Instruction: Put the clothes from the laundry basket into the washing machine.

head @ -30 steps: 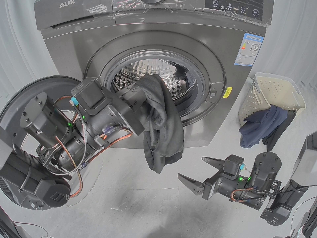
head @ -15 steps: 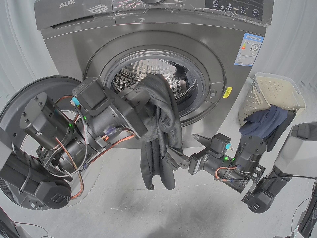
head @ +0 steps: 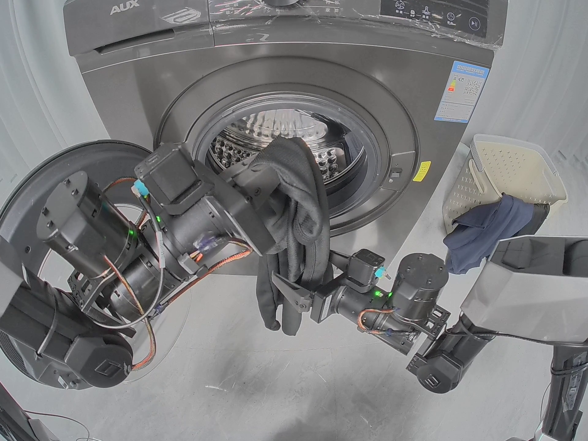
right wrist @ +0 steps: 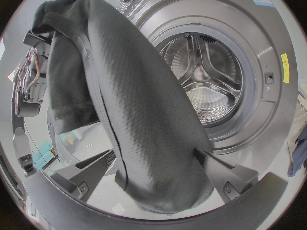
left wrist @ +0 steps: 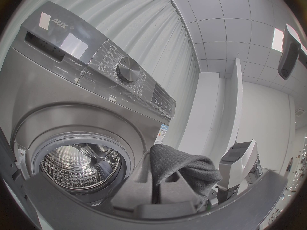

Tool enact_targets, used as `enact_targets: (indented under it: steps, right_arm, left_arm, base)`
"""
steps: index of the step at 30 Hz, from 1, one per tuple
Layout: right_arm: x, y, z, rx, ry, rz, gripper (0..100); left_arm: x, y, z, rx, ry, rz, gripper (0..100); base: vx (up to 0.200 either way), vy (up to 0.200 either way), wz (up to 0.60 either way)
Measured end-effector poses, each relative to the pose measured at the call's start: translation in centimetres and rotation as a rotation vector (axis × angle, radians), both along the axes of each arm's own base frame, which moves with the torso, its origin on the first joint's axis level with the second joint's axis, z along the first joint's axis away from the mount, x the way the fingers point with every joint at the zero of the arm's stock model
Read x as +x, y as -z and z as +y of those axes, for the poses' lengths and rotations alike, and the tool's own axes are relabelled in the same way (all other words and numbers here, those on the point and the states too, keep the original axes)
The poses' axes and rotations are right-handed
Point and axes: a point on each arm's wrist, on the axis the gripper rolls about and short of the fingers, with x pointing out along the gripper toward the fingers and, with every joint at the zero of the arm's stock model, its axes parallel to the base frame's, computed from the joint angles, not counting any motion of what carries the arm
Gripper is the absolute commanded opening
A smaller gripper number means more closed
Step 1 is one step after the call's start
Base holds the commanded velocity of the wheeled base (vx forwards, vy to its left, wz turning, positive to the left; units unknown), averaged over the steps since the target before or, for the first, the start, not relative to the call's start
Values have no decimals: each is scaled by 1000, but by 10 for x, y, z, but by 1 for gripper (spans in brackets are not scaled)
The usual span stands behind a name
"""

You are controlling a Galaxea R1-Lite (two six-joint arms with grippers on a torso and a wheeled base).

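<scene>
The left pincer (left wrist: 155, 184) is clenched on the top fold of a dark grey garment (head: 303, 215). It holds the garment up just in front of the open mouth of the washing machine (head: 380, 75), on the near side of the steel drum (head: 275, 124). Most of the cloth hangs in a long tail below the lip of the opening, above the floor. The right pincer (head: 304, 277) is released, with its jaws spread to either side of that hanging tail, low and near. In the right wrist view the cloth fills the gap between the two jaws.

The step in hand looks like gathering the loose tail so the whole piece can be stretched out between the two pincers. It would go best if the right pincer closed well up into the bunched cloth rather than on a thin edge. Both arms could then hold the garment spread out below the drum mouth together. The tail should be lifted clear of the door seal first, or it may snag. The left hold is best let go only once the right hold is firm.

The round door (head: 92, 160) stands open at the left. At the right, the laundry basket (head: 520, 160) has a navy garment (head: 484, 231) draped over its near rim.
</scene>
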Motion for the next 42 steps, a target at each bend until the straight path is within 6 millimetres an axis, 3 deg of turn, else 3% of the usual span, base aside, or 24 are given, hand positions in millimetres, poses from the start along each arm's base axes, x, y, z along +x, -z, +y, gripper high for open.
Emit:
enact_targets:
  steps: [13, 14, 22, 27, 42]
  right_arm:
    - [30, 18, 19, 28, 35, -27, 100]
    - [32, 19, 19, 30, 44, -28, 0]
    - [39, 23, 14, 27, 82, -26, 0]
    - [35, 22, 4, 8, 99, -10, 0]
    - [29, -32, -22, 74, 169, -100, 0]
  left_arm:
    - [-2, -1, -4, -18, -17, 9, 0]
    - [-2, -1, -5, -19, -17, 10, 0]
    - [1, -2, -1, -32, -58, 20, 0]
    - [10, 4, 13, -26, -129, 41, 0]
    - [8, 84, 60, 187, -229, 314, 0]
  base:
    - [0, 0, 0]
    - [0, 0, 0]
    - [0, 0, 0]
    - [0, 0, 0]
    - [0, 0, 0]
